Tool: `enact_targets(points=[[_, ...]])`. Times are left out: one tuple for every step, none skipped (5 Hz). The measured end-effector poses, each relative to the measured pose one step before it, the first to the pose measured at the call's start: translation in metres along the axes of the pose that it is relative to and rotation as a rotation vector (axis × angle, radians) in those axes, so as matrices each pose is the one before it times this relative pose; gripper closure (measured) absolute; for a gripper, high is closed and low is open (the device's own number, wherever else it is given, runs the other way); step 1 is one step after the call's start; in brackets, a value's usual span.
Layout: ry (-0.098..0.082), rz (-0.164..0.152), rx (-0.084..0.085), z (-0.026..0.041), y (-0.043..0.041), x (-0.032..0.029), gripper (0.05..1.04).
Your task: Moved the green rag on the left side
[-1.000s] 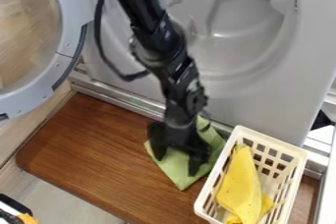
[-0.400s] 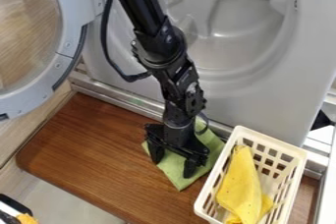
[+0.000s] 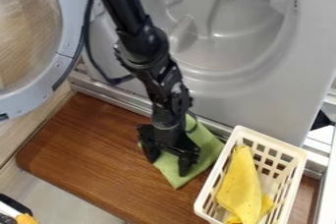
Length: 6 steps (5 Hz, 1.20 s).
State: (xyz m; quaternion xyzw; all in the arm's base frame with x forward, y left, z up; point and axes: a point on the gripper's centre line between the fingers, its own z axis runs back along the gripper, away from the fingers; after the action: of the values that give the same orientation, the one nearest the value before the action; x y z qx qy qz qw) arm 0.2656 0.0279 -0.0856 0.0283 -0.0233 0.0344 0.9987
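The black gripper (image 3: 168,165) is low over the wooden board, left of the basket, with its two fingers spread apart and pointing down at the cloth. Flat beneath it lies the green rag (image 3: 209,150), whose left part is covered by the gripper. The rag's lower corner shows below the fingers, and its right edge comes close to the basket's wall. I cannot tell whether the fingertips press on the fabric.
A white plastic basket (image 3: 296,156) holding a yellow cloth (image 3: 242,186) stands at the lower right. Behind the brown board (image 3: 85,154) rises a grey washer front (image 3: 263,105). Its round door (image 3: 64,9) hangs at the upper left. An orange-and-black item sits at the bottom left corner.
The gripper and arm have shifted a little to the left. The rag's left edge and lower corner have moved slightly left too, while the basket stays put.
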Motion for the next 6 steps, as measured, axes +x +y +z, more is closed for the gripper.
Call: enact_targets(points=[[0.0066, 0.0646, -0.0069, -0.00057, 0.02637, -0.012, 0.082], [0.009, 0.0176, 0.001, -0.001, 0.01563, -0.00725, 0.082], [0.0082, 0.0335, 0.0023, 0.0003, 0.01937, -0.00614, 0.082], [0.0089, 0.0286, 0.0086, 0.00216, 0.01359, -0.00721, 0.082], [0.0153, 0.0093, 0.0109, 0.00073, 0.0073, -0.00467, 0.082], [0.0064, 0.0074, -0.0016, 0.00032, 0.00049, -0.00109, 0.082]])
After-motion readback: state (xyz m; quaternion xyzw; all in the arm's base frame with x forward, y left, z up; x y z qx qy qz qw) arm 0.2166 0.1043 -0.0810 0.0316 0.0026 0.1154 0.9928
